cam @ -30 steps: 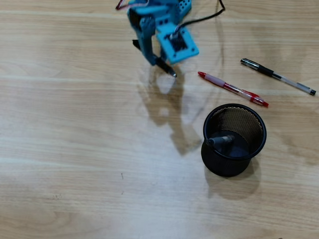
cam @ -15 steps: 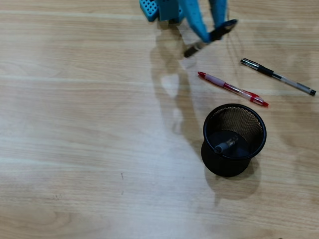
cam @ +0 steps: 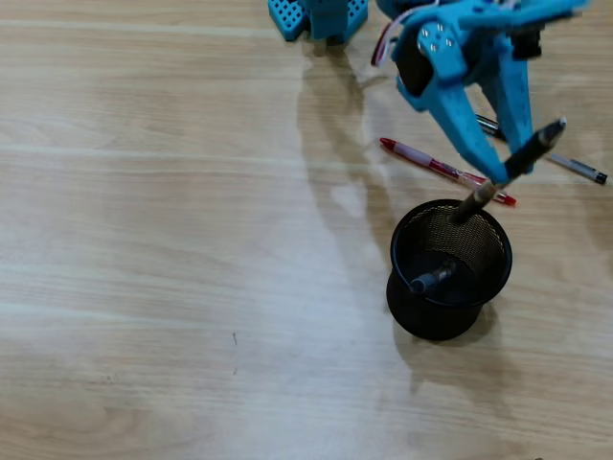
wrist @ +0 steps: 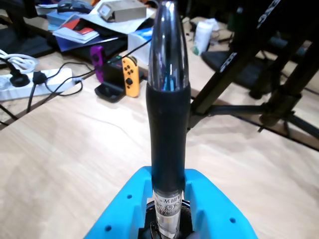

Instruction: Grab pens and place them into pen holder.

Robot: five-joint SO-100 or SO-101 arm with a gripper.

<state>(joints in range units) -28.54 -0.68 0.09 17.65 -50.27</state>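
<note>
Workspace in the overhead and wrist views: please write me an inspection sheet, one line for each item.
Surface: light wooden table, bare apart from the items below.
Job's things: black mesh pen holder upright, one dark pen inside; red pen and black-and-silver pen lying on the table behind the holder.
Clutter: nothing seen on the table near the job.
Gripper: blue two-finger gripper shut on a black-grip pen, held tilted over the holder's rim.
Cables: red and white wires on the arm.
Surroundings: wrist view shows a game controller dock, power strip, black tripod legs.
</note>
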